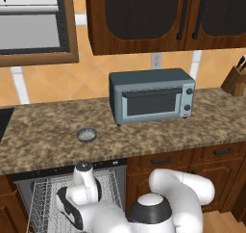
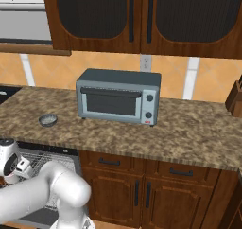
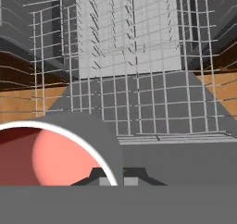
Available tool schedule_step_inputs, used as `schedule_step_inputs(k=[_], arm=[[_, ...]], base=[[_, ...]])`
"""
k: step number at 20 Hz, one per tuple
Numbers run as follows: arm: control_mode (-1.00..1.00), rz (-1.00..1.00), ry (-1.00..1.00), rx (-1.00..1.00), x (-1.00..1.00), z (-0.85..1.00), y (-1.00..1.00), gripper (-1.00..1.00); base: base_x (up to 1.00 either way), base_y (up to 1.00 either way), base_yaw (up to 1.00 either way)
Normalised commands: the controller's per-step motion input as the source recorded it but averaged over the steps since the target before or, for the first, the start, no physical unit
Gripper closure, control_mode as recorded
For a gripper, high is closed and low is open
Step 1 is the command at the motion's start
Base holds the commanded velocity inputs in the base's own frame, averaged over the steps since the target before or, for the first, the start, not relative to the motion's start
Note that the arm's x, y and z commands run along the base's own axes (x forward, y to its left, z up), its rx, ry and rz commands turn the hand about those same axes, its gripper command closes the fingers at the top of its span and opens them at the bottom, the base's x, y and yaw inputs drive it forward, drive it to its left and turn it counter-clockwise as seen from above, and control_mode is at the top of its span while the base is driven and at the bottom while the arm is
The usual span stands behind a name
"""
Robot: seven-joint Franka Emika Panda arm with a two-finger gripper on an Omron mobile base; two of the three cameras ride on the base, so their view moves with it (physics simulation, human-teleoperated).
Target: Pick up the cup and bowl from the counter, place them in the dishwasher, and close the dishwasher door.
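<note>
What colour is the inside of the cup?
Pinkish red inside the cup, with a white rim; the hand view shows it best.

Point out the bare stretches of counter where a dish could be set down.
The counter is bare left of the bowl up to the dark cooktop edge, between the bowl and the toaster oven, and along the front edge. Right of the oven it stays free to the knife block, where it is tightest.

Cup (image 3: 51,158) pink-red inside, white rim; bowl (image 1: 87,135) dark grey; counter (image 1: 43,135) brown-tan speckled.
</note>
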Motion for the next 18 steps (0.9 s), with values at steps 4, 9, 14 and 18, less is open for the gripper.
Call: schedule_step_inputs(k=[4, 9, 14, 18], arm=[[-1.00, 0.00, 0.00, 0.00, 0.09, -0.64, 0.00, 1.00], [-1.00, 0.00, 0.00, 0.00, 0.06, -0.78, 0.00, 1.00], [-1.00, 0.00, 0.00, 0.00, 0.07, -0.71, 0.00, 1.00], [-1.00, 0.00, -0.01, 0.00, 0.02, -0.28, 0.00, 1.00]], base=[[0.00, 0.00, 0.00], [0.00, 0.00, 0.00], [0.00, 0.00, 0.00], [0.00, 0.00, 0.00]])
